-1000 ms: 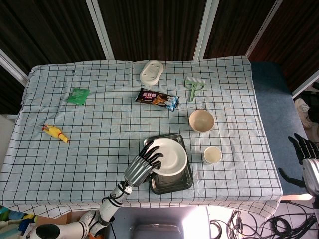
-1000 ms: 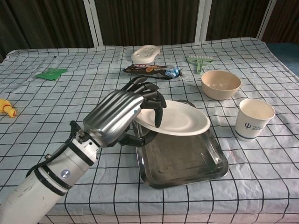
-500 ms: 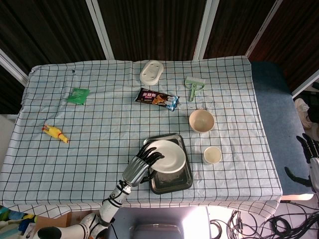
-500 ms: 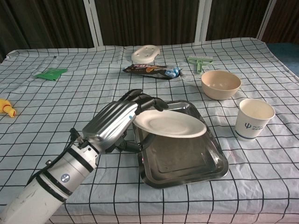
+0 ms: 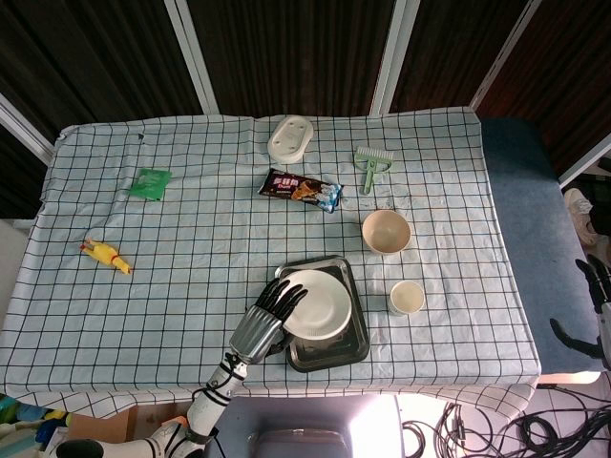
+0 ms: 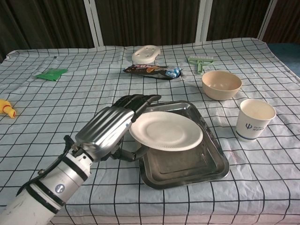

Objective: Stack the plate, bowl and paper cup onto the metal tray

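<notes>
Paper cup [image 6: 255, 119], well to the right of the left hand [image 6: 110, 129]: a small dark printed logo on its front, too small to read. Snack packet [image 6: 152, 70], beyond the hand: dark wrapper with print, lettering not legible in either view.

Left hand grips the white plate [image 6: 166, 131] by its left rim, fingers [image 6: 140, 101] laid over the top edge. Whether the thumb sits under the rim cannot be made out. Plate is over the metal tray [image 6: 197, 172], tilted slightly; contact with the tray cannot be told, and it hides most of the tray's far half.

Bowl [image 6: 221, 84] stands on the checked cloth right of and beyond the hand, apart from the tray, just behind the cup.

Right hand [image 5: 596, 289]: only dark fingers show at the far right frame edge in the head view, cut off; they look spread, nothing in them.
</notes>
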Robot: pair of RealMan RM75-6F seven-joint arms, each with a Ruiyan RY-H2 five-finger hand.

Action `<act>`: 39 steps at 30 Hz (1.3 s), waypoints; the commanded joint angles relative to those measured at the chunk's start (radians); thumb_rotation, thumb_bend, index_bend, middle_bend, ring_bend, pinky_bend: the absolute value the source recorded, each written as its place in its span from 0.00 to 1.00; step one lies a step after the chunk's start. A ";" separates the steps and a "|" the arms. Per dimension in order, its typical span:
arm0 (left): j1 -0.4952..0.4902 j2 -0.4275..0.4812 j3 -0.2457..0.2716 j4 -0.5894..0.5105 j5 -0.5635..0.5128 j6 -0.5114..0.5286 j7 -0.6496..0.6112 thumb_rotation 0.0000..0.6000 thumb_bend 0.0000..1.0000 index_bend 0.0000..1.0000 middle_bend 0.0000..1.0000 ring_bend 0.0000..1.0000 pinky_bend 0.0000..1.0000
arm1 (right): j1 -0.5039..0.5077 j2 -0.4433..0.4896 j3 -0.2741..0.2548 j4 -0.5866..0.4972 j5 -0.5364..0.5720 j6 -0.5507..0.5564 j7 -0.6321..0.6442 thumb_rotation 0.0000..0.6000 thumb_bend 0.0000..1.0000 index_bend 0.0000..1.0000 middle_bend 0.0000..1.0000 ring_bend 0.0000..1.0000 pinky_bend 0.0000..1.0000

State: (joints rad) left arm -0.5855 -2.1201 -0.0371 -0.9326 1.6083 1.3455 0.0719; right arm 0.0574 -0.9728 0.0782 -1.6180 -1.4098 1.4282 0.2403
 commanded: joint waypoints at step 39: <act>0.311 0.591 0.031 -0.383 -0.107 0.193 0.122 1.00 0.30 0.00 0.00 0.00 0.01 | 0.168 -0.100 0.080 0.013 -0.096 -0.092 -0.197 1.00 0.21 0.00 0.00 0.00 0.00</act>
State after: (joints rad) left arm -0.3322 -1.5829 -0.0047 -1.3377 1.5213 1.4806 0.2943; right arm 0.1428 -1.0402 0.1084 -1.5976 -1.5318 1.4217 0.1292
